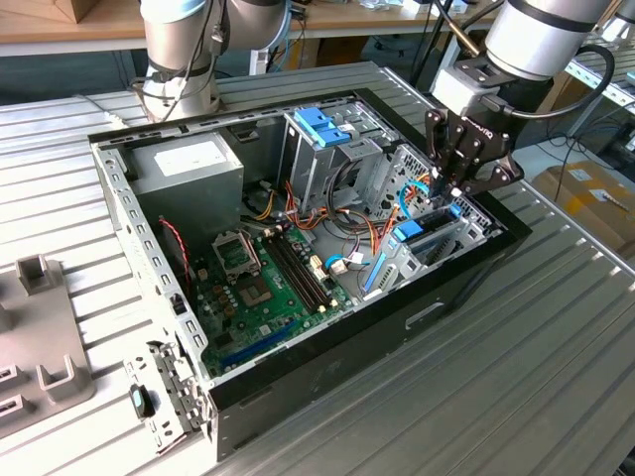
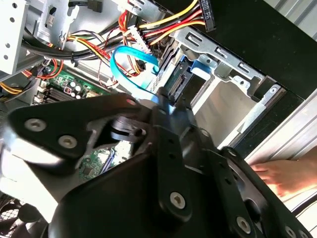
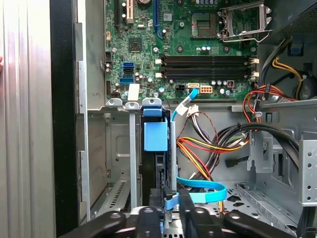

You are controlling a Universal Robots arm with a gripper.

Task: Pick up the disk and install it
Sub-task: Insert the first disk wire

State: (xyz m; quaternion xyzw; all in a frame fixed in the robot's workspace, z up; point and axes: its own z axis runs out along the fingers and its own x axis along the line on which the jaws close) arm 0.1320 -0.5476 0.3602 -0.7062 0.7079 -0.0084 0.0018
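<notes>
**Q:** What is closest?

**A:** A dark robot gripper (image 1: 452, 190), hanging straight down just above the drive bay (image 3: 119, 148) of an open computer case (image 1: 327, 382). It is partly open. Whether it is closing or grasping anything, I cannot tell.

**Q:** And the disk?

**A:** The disk (image 3: 156, 136) stands on edge inside the drive bay, between two metal rails. Its light-blue carrier tab is turned toward the gripper. It looks seated, or nearly so.

**Q:** How would it handle?

**A:** Probably rigid and dense, with smooth metal faces, and easily hurt by knocks. The carrier's plastic edges seem the safest hold, away from the connector.

**Q:** And beyond that?

**A:** A flat blue cable (image 3: 203, 191) loops just beside the bay. Past the bay lies the green motherboard (image 3: 198, 64). Farthest from the bay sits the grey power supply box (image 1: 189, 164).
</notes>
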